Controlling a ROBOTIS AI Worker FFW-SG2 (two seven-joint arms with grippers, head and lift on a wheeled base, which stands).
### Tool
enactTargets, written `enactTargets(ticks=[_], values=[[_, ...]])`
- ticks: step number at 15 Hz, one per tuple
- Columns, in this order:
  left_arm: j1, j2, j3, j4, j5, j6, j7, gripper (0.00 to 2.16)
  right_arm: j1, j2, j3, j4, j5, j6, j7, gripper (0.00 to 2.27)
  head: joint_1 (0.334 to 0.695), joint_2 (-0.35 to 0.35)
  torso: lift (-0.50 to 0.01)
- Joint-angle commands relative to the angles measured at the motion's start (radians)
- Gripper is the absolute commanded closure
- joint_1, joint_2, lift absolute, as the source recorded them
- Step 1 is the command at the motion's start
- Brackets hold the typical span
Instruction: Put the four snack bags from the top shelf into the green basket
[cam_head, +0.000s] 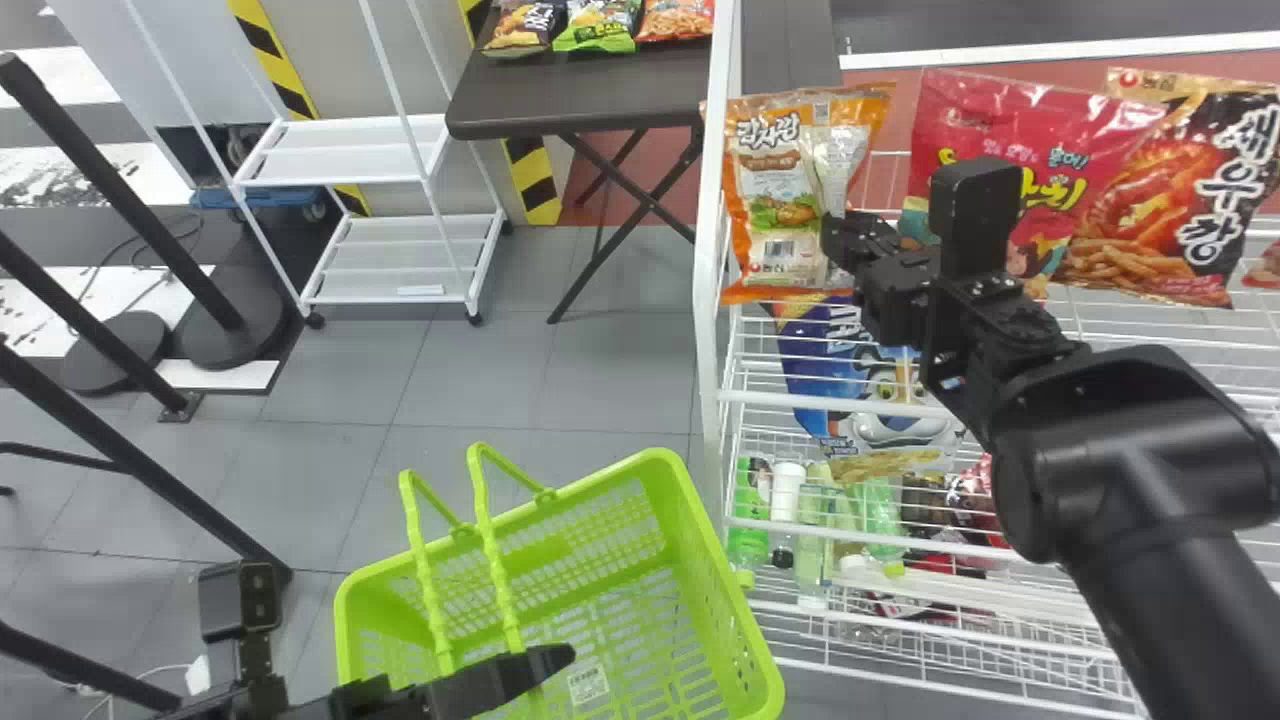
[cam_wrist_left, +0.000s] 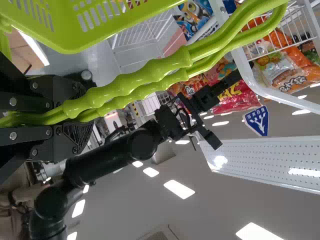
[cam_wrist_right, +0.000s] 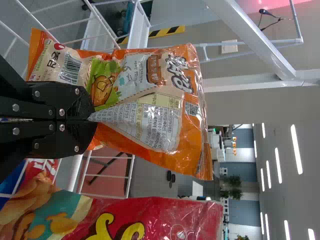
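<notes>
- Orange snack bag (cam_head: 780, 190): at the near-left corner of the top shelf, beside the white rack post (cam_head: 708, 320). Printed panel creased towards my grip. Cannot tell if its lower edge bears on the wires.
- My right gripper (cam_head: 834, 240): fingers clenched on the orange snack bag, pinching the film into folds at the tips.
- Pink bag (cam_head: 1010, 150): next along the shelf, a gap between it and the orange one, partly behind my right arm.
- Dark shrimp bag (cam_head: 1180, 190): beyond the pink one, whose edge overlaps it. A sliver of a red bag (cam_head: 1265, 268) at the head view's edge.
- Blue bag (cam_head: 860, 375): lower down, showing through the rack wires.
- Bottles (cam_head: 785, 505): lower again in the rack, mixed green and clear.
- Green basket (cam_head: 728, 585): upright, open side up, left of the rack and lower than the top shelf.
- My left gripper (cam_head: 545, 662): fingers closed round both basket handles (cam_wrist_left: 150, 72), drawn together in my hold.
- Farther off: a dark table (cam_head: 600, 95) with three snack packs (cam_head: 597, 22) on it; left of that, a white cart (cam_head: 385, 150).
</notes>
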Motion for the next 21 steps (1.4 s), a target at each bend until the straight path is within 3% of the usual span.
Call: enactTargets(ticks=[1,9,14,17,21], values=[[0.000,0.000,0.000,-0.004,0.001,0.000,-0.010,2.15,0.030,0.001,-0.034,-0.042,0.010,0.038,0.006,2.25,0.695,0.177,0.000],[-0.005,0.000,-0.001,0.002,-0.001,-0.003,-0.010,2.15,0.089,0.001,-0.056,-0.131,0.013,0.072,0.023,2.25,0.695,0.140,0.000],[-0.028,0.000,0.000,0.008,-0.006,0.000,-0.010,2.15,0.302,-0.008,-0.125,-0.473,-0.004,0.210,0.024,2.25,0.695,0.133,0.000],[-0.049,-0.001,-0.004,0.019,-0.009,0.000,-0.010,2.15,0.481,-0.023,-0.186,-0.735,-0.071,0.373,0.041,2.25,0.695,0.100,0.000],[-0.059,-0.004,-0.006,0.036,-0.010,0.000,-0.010,2.15,0.687,-0.023,-0.188,-0.959,-0.084,0.520,0.070,2.25,0.695,0.089,0.000]])
